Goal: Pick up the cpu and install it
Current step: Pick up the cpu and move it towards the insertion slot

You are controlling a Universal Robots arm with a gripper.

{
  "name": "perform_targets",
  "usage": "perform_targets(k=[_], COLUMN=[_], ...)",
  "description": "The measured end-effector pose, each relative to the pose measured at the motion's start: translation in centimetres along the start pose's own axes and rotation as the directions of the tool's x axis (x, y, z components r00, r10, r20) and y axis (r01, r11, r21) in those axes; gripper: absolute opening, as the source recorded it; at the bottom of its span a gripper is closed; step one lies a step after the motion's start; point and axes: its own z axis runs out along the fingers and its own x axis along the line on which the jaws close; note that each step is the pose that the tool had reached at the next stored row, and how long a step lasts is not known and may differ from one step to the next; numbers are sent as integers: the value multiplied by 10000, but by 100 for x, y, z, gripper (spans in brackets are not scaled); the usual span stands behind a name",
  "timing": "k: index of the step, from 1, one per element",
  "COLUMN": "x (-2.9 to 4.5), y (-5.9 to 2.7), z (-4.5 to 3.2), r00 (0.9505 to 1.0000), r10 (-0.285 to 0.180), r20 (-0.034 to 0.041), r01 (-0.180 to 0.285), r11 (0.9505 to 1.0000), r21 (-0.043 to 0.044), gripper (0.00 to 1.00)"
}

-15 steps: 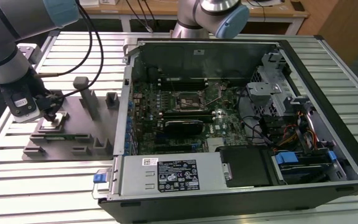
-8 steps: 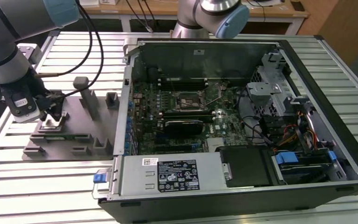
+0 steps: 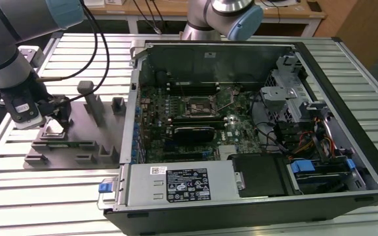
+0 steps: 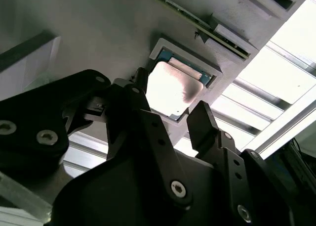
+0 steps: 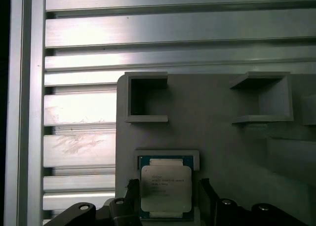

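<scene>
Exterior view first. The claw point(image 3: 56, 117), a black two-fingered thing on the end of the grey robot arm point(image 3: 8, 64), is seen hanging low over the flat grey plastic holder tray point(image 3: 77, 156), which is laid on the slatted aluminium tabletop point(image 3: 45, 196). Directly under the claw tips the cpu point(image 3: 54, 130) can be made out, a small flat square chip with a pale silvery-grey metal top, sat on a raised block of the tray. Well apart from the claw, off to the exterior view's right, a big black computer case point(image 3: 346, 98) is laid open. Its green motherboard point(image 3: 235, 132) is exposed, with a square metal-framed socket point(image 3: 202, 104) about in the middle. A second arm point(image 3: 225, 14) with a pale blue joint cap is parked behind the case.

Second wrist view: the cpu point(image 4: 173, 90) is shown seated in its shallow grey recess, with a thin blue-green rim peeking out round the shiny lid. The claw point(image 4: 168, 101) is spread apart here, one of the black fingers point(image 4: 202, 124) on each side of the chip. Nothing is being squeezed, as far as can be seen.

First wrist view, same story. The cpu point(image 5: 165, 194) is framed between the spread tips of the claw point(image 5: 168, 199), and a sliver of the recess rim is left showing between chip and finger on both sides. So the claw is released, and the chip is not lifted out yet. Further out ahead of the claw, two box-shaped grey pockets point(image 5: 145, 97) are moulded into the tray point(image 5: 212, 132), with the tabletop slats point(image 5: 79, 107) seen beyond and beside them.
</scene>
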Motion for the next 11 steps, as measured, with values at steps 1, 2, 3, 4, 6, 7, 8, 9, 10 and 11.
perform_targets(k=[1, 2, 3, 4, 6, 7, 8, 9, 10, 11], x=[-1, -2, -1, -1, 0, -1, -1, -1, -1, -1], y=[0, 0, -1, -1, -2, -2, -3, -3, -4, -4], z=[1, 3, 6, 9, 16, 20, 24, 30, 37, 44], r00=[10000, 10000, 10000, 10000, 10000, 10000, 10000, 10000, 10000, 10000], r10=[0, -1, 0, 0, 1, 0, 0, 0, 1, 1], r20=[1, 2, 4, 5, 8, 9, 9, 10, 11, 9], r01=[0, 1, 0, 0, -1, 0, -1, 0, -1, -1], r11=[10000, 10000, 10000, 10000, 9999, 9999, 9999, 9999, 9998, 9998], r21=[7, 31, 67, 93, 121, 132, 149, 165, 173, 178], gripper=[59, 59, 59, 59, 59, 59, 59, 59, 59, 59])
